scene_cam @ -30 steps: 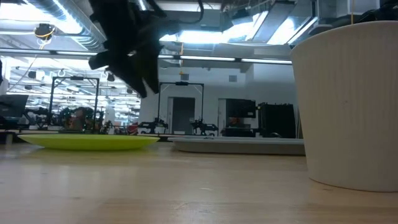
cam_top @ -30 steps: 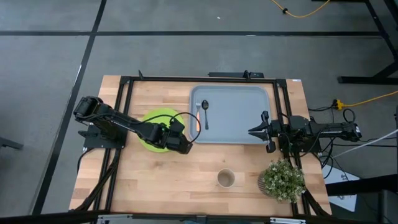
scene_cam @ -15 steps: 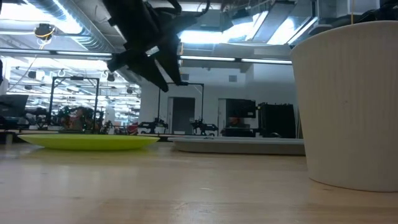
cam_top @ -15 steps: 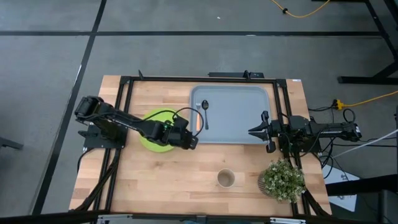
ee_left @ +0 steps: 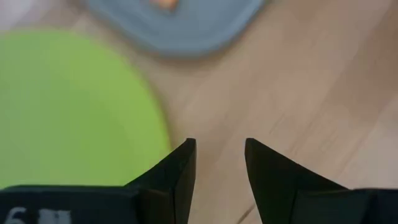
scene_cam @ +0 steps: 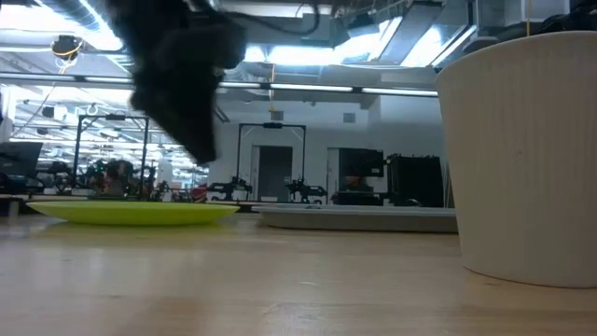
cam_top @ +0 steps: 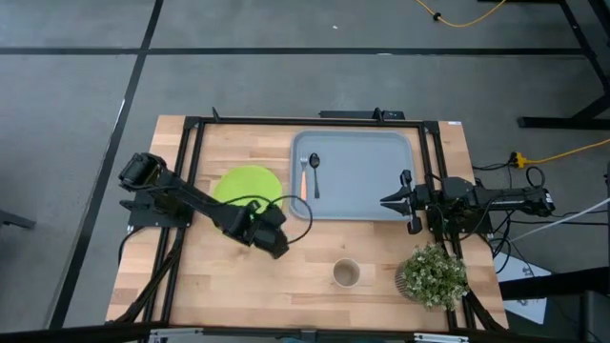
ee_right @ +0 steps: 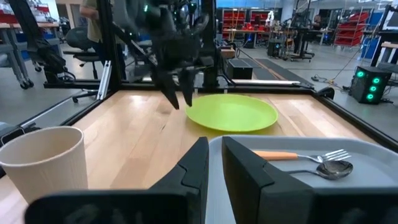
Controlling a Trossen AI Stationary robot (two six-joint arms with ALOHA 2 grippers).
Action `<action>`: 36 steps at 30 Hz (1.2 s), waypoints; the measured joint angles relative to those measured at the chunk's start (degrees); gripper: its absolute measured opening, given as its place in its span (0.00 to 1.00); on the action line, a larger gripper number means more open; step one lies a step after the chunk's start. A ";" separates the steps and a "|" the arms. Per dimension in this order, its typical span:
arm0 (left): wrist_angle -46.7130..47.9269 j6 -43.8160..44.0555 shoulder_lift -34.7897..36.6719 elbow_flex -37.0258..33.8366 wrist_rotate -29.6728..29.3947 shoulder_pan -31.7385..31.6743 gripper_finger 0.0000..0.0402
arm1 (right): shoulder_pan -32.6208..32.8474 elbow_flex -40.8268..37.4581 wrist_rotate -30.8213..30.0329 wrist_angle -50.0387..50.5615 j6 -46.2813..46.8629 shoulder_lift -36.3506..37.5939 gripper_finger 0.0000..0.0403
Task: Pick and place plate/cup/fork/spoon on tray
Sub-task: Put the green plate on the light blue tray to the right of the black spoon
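The left gripper is seen w/ its two dark fingers parted by a clear gap and nothing held between them. It is positioned over bare wood, just off the near edge of the flat round lime-green plate, between plate and cup. In the left wrist view the plate is shown beside the fingers, not between them, w/ a corner of the tray beyond. In the low view the gripper is seen raised above the tabletop, clear of the plate.

The right gripper is parked at the tray's right side, over its rim. Its fingers are drawn close together, a narrow slit left between them, nothing gripped.

The large grey-blue rectangular tray, rounded corners and raised rim, is set at the table's far centre-right. Two items are contained in it, both at its left end: the small fork w/ orange handle and silver tines, and just beside it the slim dark spoon. They lie side by side, approx. parallel. The rest of the tray floor is bare.

The plate lies on the light wooden table, left of the tray, close to but outside it. The small round tan cup stands upright on the table nearer the front edge, well apart from the tray; nothing is seen inside it. A bushy potted plant stands to the cup's right.
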State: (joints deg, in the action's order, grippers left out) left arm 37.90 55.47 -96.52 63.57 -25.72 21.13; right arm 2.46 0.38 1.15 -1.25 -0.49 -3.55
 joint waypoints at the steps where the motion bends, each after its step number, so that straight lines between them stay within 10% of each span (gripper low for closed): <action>1: 1.46 1.18 -0.57 0.05 -0.13 0.60 0.33 | 0.01 0.00 -0.01 -0.13 -0.01 -0.13 0.13; 36: 12.51 5.52 -11.97 0.33 3.17 -0.26 0.33 | 0.02 0.01 -0.01 -0.09 0.17 -1.49 0.13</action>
State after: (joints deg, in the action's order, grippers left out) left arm 50.41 61.00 -108.49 63.90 -22.55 20.87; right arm 2.48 0.39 1.14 -1.34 -0.32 -5.04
